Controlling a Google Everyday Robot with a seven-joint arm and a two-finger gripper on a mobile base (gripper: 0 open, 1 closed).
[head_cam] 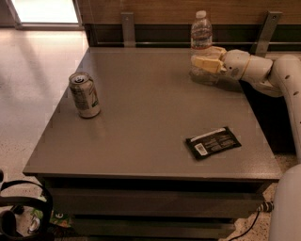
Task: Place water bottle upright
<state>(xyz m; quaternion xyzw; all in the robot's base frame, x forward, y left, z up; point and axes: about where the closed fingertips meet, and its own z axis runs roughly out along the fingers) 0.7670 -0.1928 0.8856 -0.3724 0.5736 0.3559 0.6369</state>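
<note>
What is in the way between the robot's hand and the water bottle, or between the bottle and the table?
Nothing visible. The hand is already at the lower part of the water bottle, which is upright at the far right of the table. The soda can and the black packet sit well away from it.

1. grey table (141, 141) sitting on pale speckled floor (33, 84).
2. wood-panel wall (155, 9) running behind, w/ metal brackets (127, 28).
3. light coming thru opening (44, 9) top left.
4. gripper (201, 56) hovering over table's far right corner.
</note>
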